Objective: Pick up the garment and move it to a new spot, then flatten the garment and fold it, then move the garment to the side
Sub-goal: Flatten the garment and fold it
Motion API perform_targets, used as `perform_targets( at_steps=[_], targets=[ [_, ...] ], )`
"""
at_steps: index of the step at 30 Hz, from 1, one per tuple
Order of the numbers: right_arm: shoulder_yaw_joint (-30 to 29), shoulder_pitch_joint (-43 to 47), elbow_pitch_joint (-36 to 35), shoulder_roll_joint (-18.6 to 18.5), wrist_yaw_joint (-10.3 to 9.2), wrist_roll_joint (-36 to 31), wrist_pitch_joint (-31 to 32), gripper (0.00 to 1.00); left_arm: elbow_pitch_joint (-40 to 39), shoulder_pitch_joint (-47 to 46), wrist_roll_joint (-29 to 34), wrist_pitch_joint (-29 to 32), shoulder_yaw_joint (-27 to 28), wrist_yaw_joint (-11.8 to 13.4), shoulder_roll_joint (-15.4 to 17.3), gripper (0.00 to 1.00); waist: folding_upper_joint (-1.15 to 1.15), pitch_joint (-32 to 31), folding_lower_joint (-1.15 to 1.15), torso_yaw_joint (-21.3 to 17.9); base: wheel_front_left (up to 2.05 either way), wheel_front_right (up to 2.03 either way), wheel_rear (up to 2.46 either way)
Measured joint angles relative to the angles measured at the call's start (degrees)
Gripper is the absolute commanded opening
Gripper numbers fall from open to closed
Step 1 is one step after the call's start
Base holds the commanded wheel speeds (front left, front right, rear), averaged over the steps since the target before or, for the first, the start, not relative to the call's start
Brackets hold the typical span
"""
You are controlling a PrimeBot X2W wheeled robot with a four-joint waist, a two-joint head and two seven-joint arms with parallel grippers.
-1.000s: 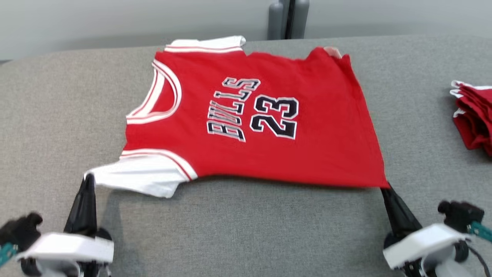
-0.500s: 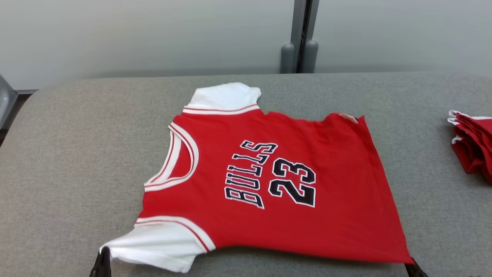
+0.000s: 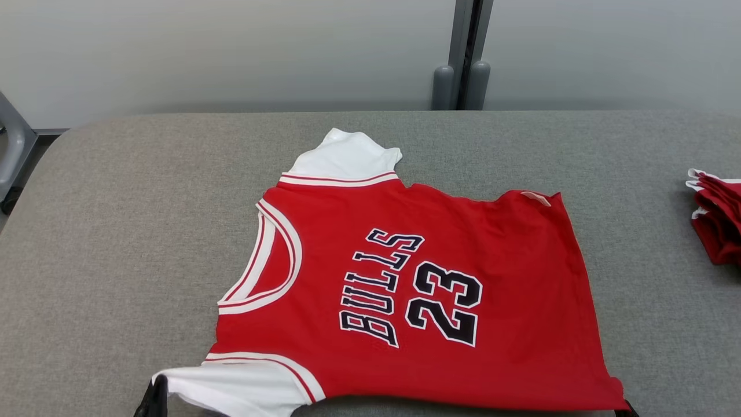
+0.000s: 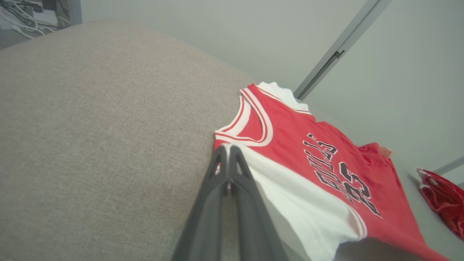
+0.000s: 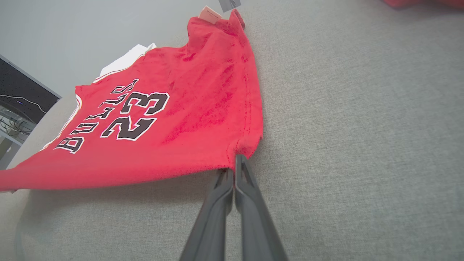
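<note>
While garment [image 3: 405, 289] flattens: held taut;
left hand [image 4: 228, 148]: grips sleeve [image 4: 290, 192], seven o'clock;
right hand [image 5: 233, 163]: grips hem [image 5: 255, 108], five o'clock;
next: lower, release

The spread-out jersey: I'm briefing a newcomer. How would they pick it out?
Look to the middle of the grey table. A red jersey with white sleeves lies spread there. Unlike the folded red pile at the right edge, it shows BULLS 23 in black.

Red jersey [image 3: 509, 278] with white sleeves and white-striped neckline, black BULLS and 23 on the chest, spread face up on the grey bench [image 3: 116, 243], collar left, hem right, near edge lifted slightly, far white sleeve lying flat
</note>
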Motion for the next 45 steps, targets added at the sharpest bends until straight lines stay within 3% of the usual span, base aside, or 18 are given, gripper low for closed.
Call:
perform_targets(
  at_steps=[7,12,26,27,28,29,30,34,37,42,45],
  targets=[
    [-0.02,-3.75,-1.54,0.77,0.00,2.53,1.77,0.00,-0.05,-6.51,0.05,2.21,-0.23,-0.41,1.51,0.00,0.00,3.38,0.00,-0.33,0.00,0.00,0.00],
    [0.41,-9.84,-0.42,-0.63,0.00,3.52,3.35,0.00,1.48,-14.46,0.04,4.80,-1.62,-1.63,2.34,0.00,0.00,6.67,0.00,-0.62,0.00,0.00,0.00],
    [3.43,-23.73,6.84,-3.43,-0.01,5.59,3.59,0.00,16.12,-30.40,-1.09,4.91,-3.26,-6.79,1.87,0.00,0.00,14.99,0.00,-1.35,0.00,0.00,0.00],
    [3.56,-24.36,7.28,-3.70,-0.01,5.59,3.42,0.00,16.97,-30.89,-1.08,4.53,-3.52,-7.42,1.80,0.11,0.00,15.32,0.00,-1.40,0.00,0.00,0.00],
    [3.70,-24.92,7.89,-4.02,-0.01,5.58,2.91,0.18,17.75,-31.46,-1.01,3.76,-3.63,-7.93,1.66,0.46,0.00,15.59,0.00,-1.43,0.00,0.00,0.00],
    [3.82,-25.27,8.35,-4.23,-0.01,5.58,2.50,0.54,18.45,-32.06,-0.83,3.08,-3.77,-8.26,1.57,1.00,0.00,15.80,0.00,-1.43,0.00,0.00,0.00],
    [4.12,-25.48,8.76,-4.42,-0.01,5.27,2.24,1.00,19.17,-32.65,-0.40,2.46,-4.03,-8.73,1.52,1.00,0.00,15.93,0.00,-1.42,0.00,0.00,0.00],
    [4.90,-26.18,8.57,-4.85,-0.01,3.47,-1.70,1.00,20.76,-32.90,1.52,-2.48,-3.82,-9.37,1.15,1.00,0.00,15.72,0.00,-1.57,0.00,0.00,0.00],
    [4.10,-26.16,7.84,-6.42,-0.01,-2.43,-6.61,1.00,20.97,-33.52,3.69,-6.25,-3.46,-9.16,1.27,1.00,0.00,14.96,0.00,-1.68,0.00,0.00,0.00],
    [3.00,-25.98,4.86,-5.16,-0.01,-10.13,-15.26,1.00,17.95,-33.34,10.42,-9.78,-2.56,-7.50,1.97,1.00,0.00,12.94,0.00,-2.32,0.00,0.00,0.00],
    [2.46,-25.95,3.80,-4.04,-0.01,-12.95,-16.86,1.00,15.60,-31.68,13.46,-10.21,-1.77,-6.50,2.04,1.00,0.00,12.18,0.00,-2.75,0.00,0.00,0.00]
  ],
)
